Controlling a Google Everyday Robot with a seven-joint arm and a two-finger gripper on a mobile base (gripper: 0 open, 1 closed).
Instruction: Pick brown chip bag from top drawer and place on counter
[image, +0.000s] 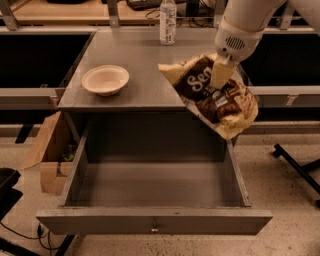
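One rule now: my tool (220, 81) pinches the brown chip bag (192, 84) in the air, half over the bench (145, 60) front edge, half over the open top drawer (155, 182). I should carry it inward, clear of the bowl (105, 79), and lower it before releasing.

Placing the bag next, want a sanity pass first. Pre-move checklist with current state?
1. Grip: gripper, above the counter's front right corner, is shut on the brown chip bag, which hangs from it. ok.
2. Bag out of the top drawer: lifted above its rear right. ok.
3. Bag fully over the counter: its lower end overlaps the front right corner in this view. cannot tell.
4. Landing spot: bare counter between the bowl and the bag. ok.
5. Bottle at the counter's back edge, apart from the bag. ok.
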